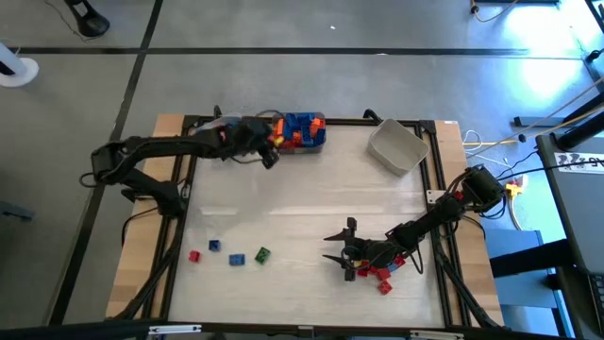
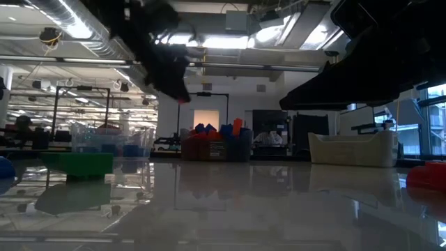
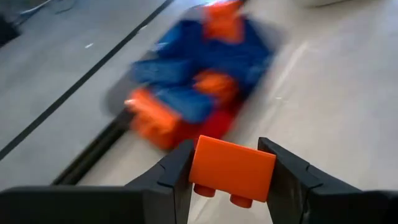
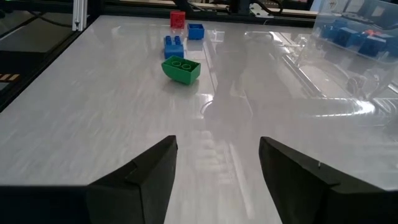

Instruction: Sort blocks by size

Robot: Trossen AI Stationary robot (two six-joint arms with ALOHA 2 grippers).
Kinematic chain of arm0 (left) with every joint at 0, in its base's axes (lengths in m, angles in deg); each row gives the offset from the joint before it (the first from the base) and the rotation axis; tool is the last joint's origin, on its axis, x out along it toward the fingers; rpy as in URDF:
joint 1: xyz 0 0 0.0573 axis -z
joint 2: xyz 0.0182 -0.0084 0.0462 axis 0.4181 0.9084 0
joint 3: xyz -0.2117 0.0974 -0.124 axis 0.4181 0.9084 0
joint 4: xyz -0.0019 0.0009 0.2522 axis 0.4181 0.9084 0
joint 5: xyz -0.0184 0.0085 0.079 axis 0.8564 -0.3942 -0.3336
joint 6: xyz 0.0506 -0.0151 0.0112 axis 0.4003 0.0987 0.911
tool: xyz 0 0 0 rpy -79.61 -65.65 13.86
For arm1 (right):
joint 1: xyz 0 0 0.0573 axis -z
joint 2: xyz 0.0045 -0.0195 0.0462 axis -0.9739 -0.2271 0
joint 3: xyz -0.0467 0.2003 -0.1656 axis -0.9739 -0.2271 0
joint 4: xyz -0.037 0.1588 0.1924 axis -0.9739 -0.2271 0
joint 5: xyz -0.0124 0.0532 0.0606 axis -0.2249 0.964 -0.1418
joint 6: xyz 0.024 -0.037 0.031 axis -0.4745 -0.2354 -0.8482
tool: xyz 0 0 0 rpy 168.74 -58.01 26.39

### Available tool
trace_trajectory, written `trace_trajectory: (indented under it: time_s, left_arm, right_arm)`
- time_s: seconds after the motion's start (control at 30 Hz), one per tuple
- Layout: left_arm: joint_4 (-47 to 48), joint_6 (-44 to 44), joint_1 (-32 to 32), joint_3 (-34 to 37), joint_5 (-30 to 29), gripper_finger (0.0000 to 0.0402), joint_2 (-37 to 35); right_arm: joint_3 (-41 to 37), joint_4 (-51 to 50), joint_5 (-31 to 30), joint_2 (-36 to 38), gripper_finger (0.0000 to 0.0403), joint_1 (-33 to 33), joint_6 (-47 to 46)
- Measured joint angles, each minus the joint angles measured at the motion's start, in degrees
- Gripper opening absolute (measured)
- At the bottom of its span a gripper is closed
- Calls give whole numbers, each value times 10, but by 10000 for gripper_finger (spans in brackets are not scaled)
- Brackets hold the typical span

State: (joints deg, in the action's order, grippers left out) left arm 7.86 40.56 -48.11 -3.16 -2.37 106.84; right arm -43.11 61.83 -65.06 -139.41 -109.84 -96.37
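You are only a little way into the sort. Your left claw (image 3: 231,180) is closed on an orange block (image 3: 232,168), pinched between both fingers with its studs pointing down, and it hangs above the far edge of the surface (image 1: 311,198), just beside the clear bin (image 1: 300,132) that is heaped with blue, orange and red blocks. That heap is the bulk of the work, and it looks barely thinned.

Near the front left corner you have a short row laid out: a red block (image 1: 194,256), a blue block (image 1: 214,246), a second blue block (image 1: 238,259) and a green block (image 1: 262,254), each lying apart from its neighbours. In the right wrist view the green one (image 4: 181,68) is nearest, with the blues and the red beyond it. Whether these count as one size group I cannot tell.

Near the front right corner a cluster of red blocks (image 1: 377,275) lies under and beside your right claw (image 4: 217,180). That claw stands open with nothing between its fingers, low over the bare surface and facing the small row.

The grey bin (image 1: 396,146) at the far right corner shows nothing inside from above.

So two small groups are placed, one block is in hand, and nearly the whole binful is left to do.
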Motion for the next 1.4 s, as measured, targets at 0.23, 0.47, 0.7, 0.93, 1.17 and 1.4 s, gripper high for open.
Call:
trace_trajectory:
  time_s: [0.23, 0.47, 0.7, 0.93, 1.17, 1.4]
  left_arm:
    - [5, 2, -126, 30, -10, 137, 0]
    - [4, -28, -208, 46, -42, 138, 0]
    - [28, -78, -229, 47, -41, 164, 0]
    - [44, -88, -227, 47, -41, 187, 0]
    - [78, -83, -231, 40, -41, 234, -4]
    - [100, -73, -153, 26, -37, 250, -78]
  right_arm:
    - [0, -1, 0, 0, 230, 0, 2]
    - [0, -1, -16, 0, 230, 0, 6]
    - [0, -1, -20, 0, 230, 0, 7]
    - [0, -1, -20, 0, 230, 0, 7]
    - [0, 0, -18, 0, 230, 0, 7]
    - [0, 0, -17, 0, 230, 0, 7]
